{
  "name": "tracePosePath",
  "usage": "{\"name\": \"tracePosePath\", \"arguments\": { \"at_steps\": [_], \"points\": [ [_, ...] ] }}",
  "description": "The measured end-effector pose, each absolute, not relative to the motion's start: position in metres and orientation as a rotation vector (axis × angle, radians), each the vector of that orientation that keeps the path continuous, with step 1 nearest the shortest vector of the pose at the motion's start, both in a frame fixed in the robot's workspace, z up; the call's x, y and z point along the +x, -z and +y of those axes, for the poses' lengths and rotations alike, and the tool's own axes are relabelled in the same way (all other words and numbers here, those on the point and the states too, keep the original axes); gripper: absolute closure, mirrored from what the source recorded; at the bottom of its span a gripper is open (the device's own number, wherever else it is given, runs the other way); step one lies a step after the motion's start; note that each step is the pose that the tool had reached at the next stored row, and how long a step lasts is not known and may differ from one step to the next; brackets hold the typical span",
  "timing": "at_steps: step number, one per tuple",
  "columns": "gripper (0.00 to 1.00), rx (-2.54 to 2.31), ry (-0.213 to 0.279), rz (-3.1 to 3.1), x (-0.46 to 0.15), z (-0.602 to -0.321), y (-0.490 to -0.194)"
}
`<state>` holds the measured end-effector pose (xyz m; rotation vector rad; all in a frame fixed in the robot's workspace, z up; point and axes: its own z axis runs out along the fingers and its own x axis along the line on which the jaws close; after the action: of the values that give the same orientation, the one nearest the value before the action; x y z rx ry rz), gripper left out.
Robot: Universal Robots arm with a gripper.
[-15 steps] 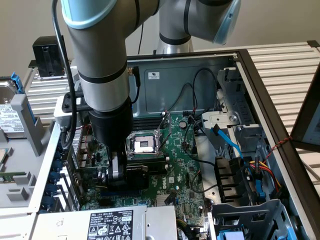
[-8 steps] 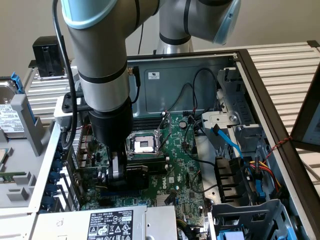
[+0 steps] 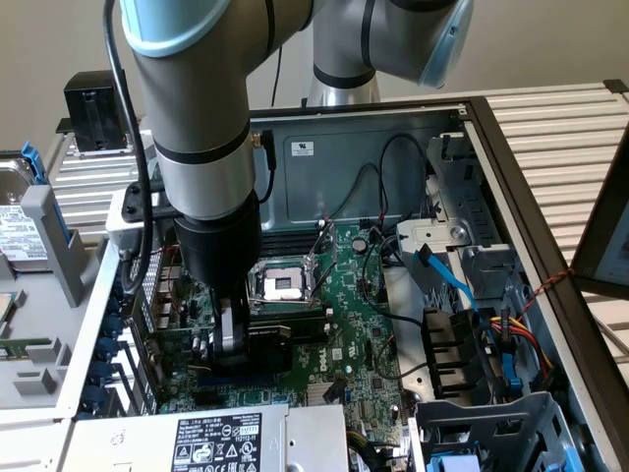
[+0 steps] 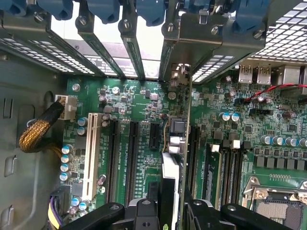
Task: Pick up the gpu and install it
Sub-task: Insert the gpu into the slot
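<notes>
The gpu (image 3: 287, 339) shows as a black shroud low over the green motherboard (image 3: 349, 295), just in front of the CPU socket (image 3: 285, 285). My gripper (image 3: 234, 339) reaches straight down into the open case and is shut on it. In the wrist view the gpu (image 4: 171, 167) stands edge-on between my fingers (image 4: 144, 213), with the gripper (image 4: 170, 216) clamped on its near end. The card runs along a black expansion slot (image 4: 194, 143), and its silver bracket end reaches the rear slot openings (image 4: 180, 72). I cannot tell whether the card's edge is seated in the slot.
Other expansion slots, black (image 4: 115, 153) and white (image 4: 91, 153), lie beside the card. Blue retention clips (image 4: 110, 9) line the case's rear wall. A power supply (image 3: 216, 438) sits at the front, and a drive cage with cables (image 3: 482, 344) on the exterior view's right. A hard drive (image 3: 15, 231) lies outside.
</notes>
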<state>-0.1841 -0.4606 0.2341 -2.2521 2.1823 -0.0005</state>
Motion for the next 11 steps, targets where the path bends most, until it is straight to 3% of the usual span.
{"name": "tracePosePath", "arguments": {
  "at_steps": [11],
  "points": [
    [0.72, -2.267, 0.0, 2.167, -0.1842, -0.4606, -0.2337]
  ]
}}
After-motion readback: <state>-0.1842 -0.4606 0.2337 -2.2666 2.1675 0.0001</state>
